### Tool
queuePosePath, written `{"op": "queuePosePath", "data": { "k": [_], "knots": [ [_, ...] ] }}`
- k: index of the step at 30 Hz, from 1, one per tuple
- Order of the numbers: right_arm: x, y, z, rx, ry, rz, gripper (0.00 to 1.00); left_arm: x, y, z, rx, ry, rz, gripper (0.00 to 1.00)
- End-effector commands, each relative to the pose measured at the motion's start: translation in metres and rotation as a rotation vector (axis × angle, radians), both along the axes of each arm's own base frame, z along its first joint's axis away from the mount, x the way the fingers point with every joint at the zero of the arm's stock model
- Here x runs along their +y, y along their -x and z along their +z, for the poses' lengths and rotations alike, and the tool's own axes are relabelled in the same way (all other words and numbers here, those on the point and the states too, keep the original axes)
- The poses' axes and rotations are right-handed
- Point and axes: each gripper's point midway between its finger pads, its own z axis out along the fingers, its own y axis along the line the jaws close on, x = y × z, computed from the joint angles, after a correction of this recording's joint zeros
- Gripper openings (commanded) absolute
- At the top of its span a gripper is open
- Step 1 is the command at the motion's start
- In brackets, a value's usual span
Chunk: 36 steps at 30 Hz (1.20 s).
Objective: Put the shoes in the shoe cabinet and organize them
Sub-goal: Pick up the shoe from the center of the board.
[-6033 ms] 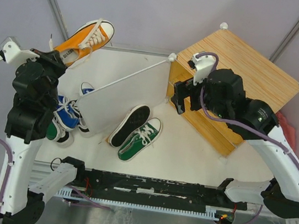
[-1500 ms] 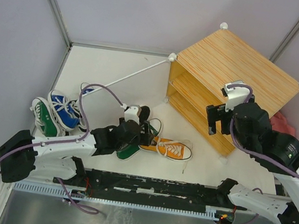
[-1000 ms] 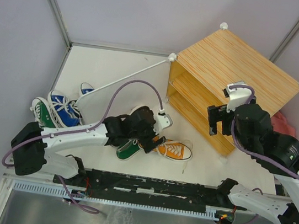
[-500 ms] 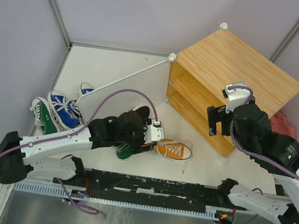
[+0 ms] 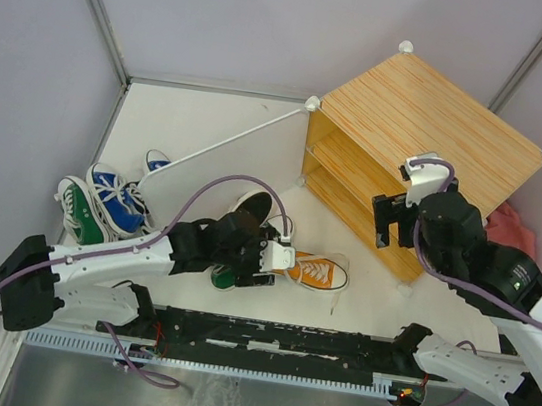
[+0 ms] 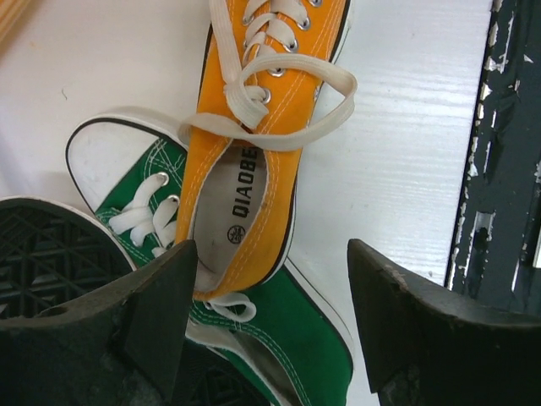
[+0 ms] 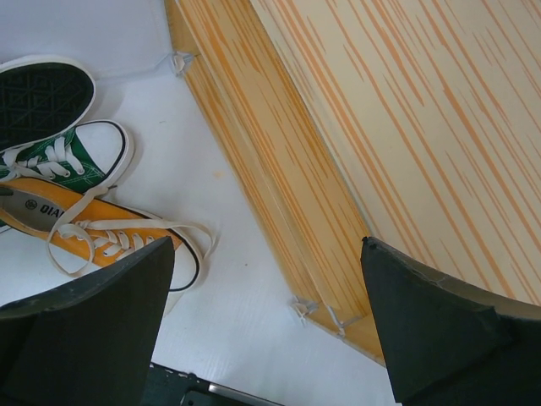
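Observation:
An orange shoe [image 5: 320, 272] lies on the white floor in front of the shoe cabinet [image 5: 429, 119], its heel resting on a green shoe [image 5: 223, 279]. My left gripper [image 5: 278, 260] hangs over that heel. In the left wrist view the orange shoe [image 6: 254, 127] has its heel against the left fingertip, and my left gripper [image 6: 270, 313] stands open with the right finger well apart. A black shoe [image 5: 251, 203] lies sole up beside them. My right gripper [image 5: 386, 222] hovers open at the cabinet's front, holding nothing.
Blue shoes [image 5: 115, 199] and another green shoe [image 5: 76, 214] sit by the left wall. The pale door panel [image 5: 226, 148] stands swung open across the floor. A pink cloth [image 5: 515, 227] lies right of the cabinet. A black rail [image 5: 282, 341] runs along the near edge.
My left gripper has swung down and nearer, settling over the orange shoe's heel with its jaws much wider. The orange shoe, held up in it before, now lies on the floor. My right arm has also moved.

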Motion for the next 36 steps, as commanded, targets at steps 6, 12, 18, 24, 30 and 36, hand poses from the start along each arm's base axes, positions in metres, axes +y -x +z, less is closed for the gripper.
{"op": "queuePosePath", "data": {
  "k": [6, 12, 18, 24, 30, 36],
  "knots": [
    [0.009, 0.002, -0.005, -0.014, -0.074, 0.031, 0.99, -0.019, -0.028, 0.004, -0.174, 0.05, -0.039, 0.81],
    [0.012, 0.004, -0.015, -0.008, -0.087, 0.047, 0.99, -0.023, -0.032, 0.009, -0.211, 0.045, -0.067, 0.82],
    [0.018, 0.005, -0.025, 0.012, -0.092, 0.074, 0.99, -0.011, -0.024, -0.034, -0.12, -0.116, -0.101, 0.73],
    [0.013, 0.007, -0.025, 0.004, -0.086, 0.067, 0.99, 0.003, -0.027, -0.062, -0.046, -0.249, -0.017, 0.58],
    [0.003, 0.008, -0.02, -0.011, -0.064, 0.045, 0.99, 0.01, -0.023, -0.073, 0.026, -0.329, 0.048, 0.03],
    [-0.015, 0.012, 0.011, -0.068, -0.09, -0.012, 0.99, -0.005, -0.032, -0.051, 0.074, -0.311, 0.155, 0.03]
  ]
}}
